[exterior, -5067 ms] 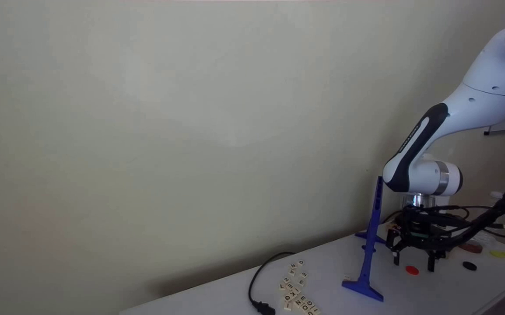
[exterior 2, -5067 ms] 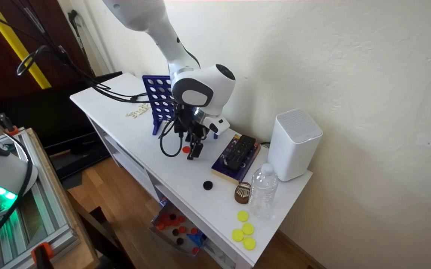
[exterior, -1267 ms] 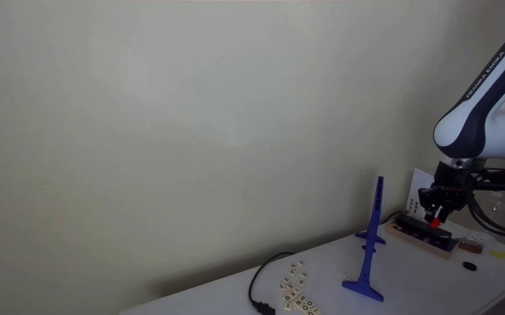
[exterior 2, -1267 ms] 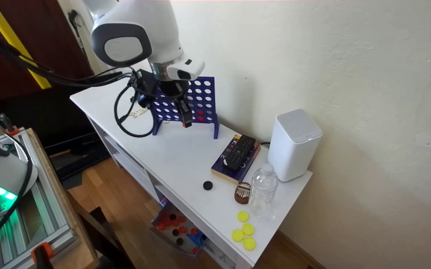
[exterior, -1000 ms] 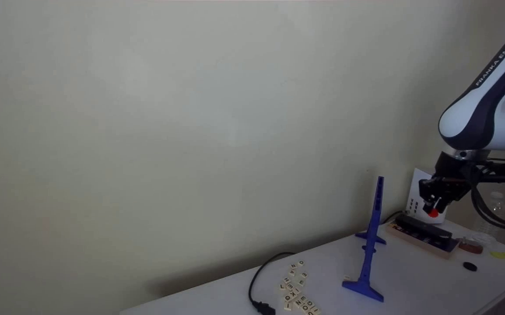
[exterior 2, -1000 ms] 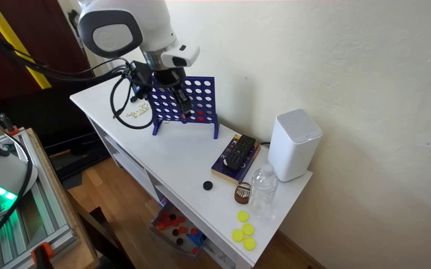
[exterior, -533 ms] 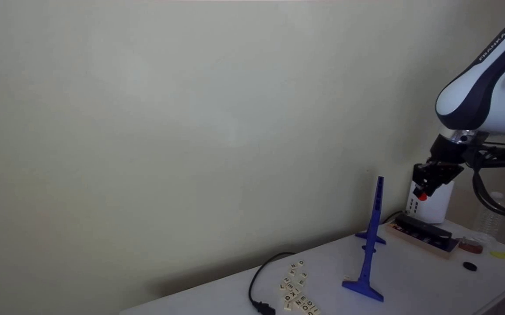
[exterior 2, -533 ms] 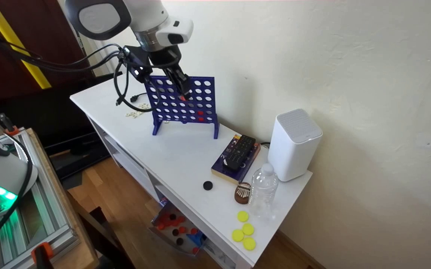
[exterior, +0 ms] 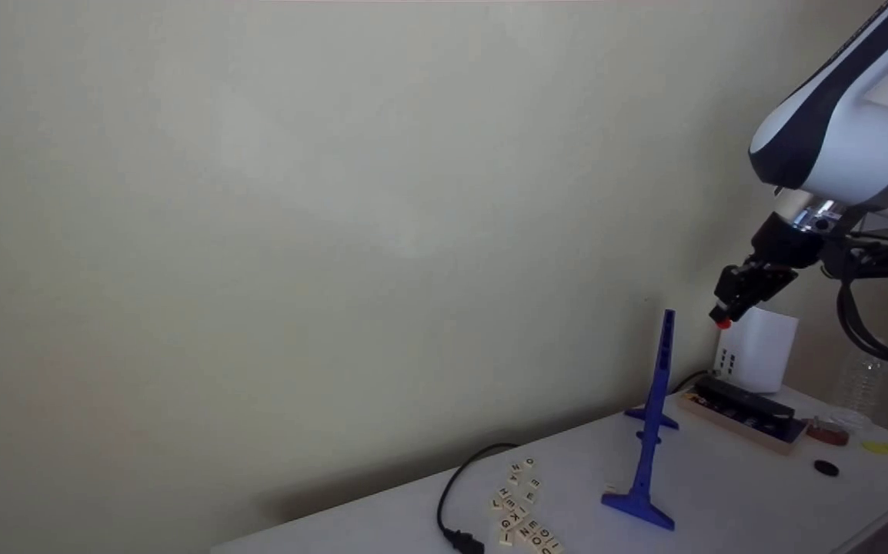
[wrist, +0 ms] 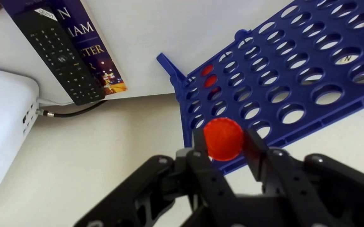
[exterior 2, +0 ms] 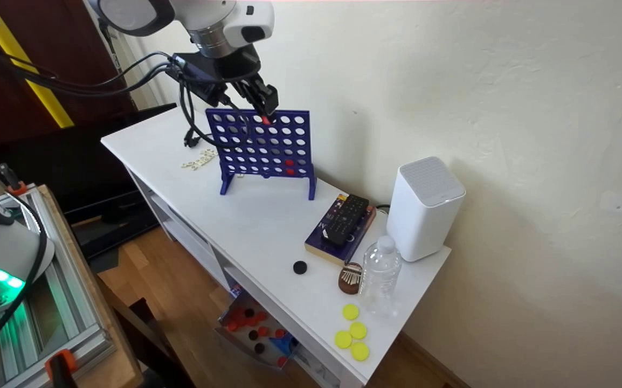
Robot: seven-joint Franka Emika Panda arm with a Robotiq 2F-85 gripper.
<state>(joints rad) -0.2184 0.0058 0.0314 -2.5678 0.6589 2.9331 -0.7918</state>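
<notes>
White counter (exterior 2: 268, 231): yellow discs (exterior 2: 358, 330) at its near corner. Farther back, up high, the blurry gripper (wrist: 226, 138) seems to pinch a red disc (wrist: 222, 140) so it won't drop. Behind stands a blue grid (wrist: 289, 78), one end near the wall-side edge.

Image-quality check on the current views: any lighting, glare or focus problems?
In an exterior view, the wall is dim, with a soft shadow low along it; in an exterior view, the green lights on the robot base bloom nearly white; in the wrist view, the gripper fingers holding the red disc look blurred, the blue rack beyond sharper.
</notes>
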